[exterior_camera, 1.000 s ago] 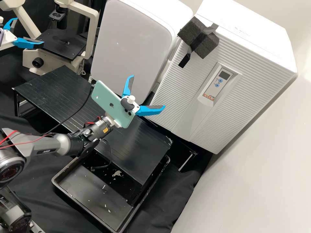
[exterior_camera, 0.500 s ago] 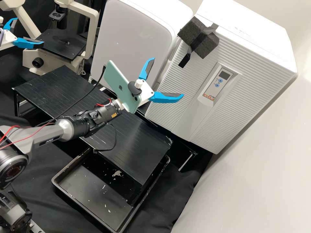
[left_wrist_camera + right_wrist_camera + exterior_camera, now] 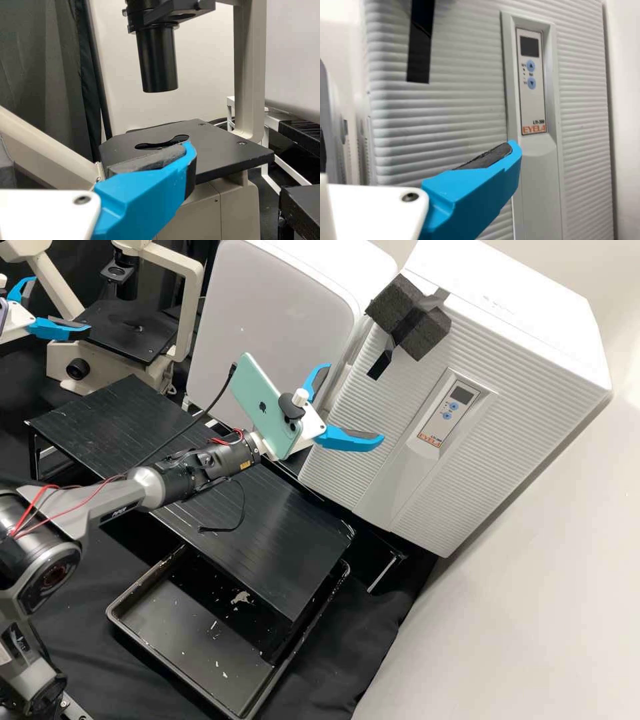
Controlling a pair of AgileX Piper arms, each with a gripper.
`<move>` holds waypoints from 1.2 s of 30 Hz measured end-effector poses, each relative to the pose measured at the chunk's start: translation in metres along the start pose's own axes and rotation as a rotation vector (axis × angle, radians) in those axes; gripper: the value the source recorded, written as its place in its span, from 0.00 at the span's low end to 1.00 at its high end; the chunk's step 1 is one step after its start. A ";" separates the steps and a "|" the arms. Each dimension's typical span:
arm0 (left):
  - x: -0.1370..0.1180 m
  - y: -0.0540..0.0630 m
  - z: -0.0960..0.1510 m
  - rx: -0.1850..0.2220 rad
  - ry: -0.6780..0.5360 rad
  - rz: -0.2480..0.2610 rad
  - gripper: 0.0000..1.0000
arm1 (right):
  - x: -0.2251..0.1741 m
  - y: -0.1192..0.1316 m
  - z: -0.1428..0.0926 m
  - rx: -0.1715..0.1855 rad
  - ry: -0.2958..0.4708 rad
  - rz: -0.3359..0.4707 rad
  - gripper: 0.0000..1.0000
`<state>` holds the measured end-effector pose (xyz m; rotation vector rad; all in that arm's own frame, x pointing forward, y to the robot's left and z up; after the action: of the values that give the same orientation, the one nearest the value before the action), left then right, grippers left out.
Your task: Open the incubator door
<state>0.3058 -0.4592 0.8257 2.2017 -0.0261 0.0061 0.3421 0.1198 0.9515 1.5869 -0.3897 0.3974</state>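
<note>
In the high view, the right claw [image 3: 353, 403], spread wide, has been brought towards two o'clock, nearer the shut incubator door [image 3: 460, 473] at two o'clock. Its edge can probably be hooked soon. The left claw [image 3: 61, 305] is spread too.

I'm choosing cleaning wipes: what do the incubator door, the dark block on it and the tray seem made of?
Door: white, satin, likely plastic, from its even moulded ribs; painted metal is possible.
Block: matt, probably foam, given its grainy, porous surface.
Tray: black, slight sheen, perhaps plastic, from its rounded corners and smooth rim; coated metal can't be ruled out.
</note>
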 end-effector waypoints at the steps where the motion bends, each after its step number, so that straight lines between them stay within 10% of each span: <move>1: 0.000 0.000 0.000 0.000 0.000 0.000 1.00 | 0.000 0.000 0.001 0.001 -0.009 0.003 1.00; 36: 0.000 0.000 0.000 0.000 0.000 0.000 1.00 | 0.004 0.009 0.013 0.009 -0.093 0.036 1.00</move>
<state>0.3058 -0.4592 0.8257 2.2017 -0.0261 0.0061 0.3413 0.1067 0.9604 1.6124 -0.4888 0.3546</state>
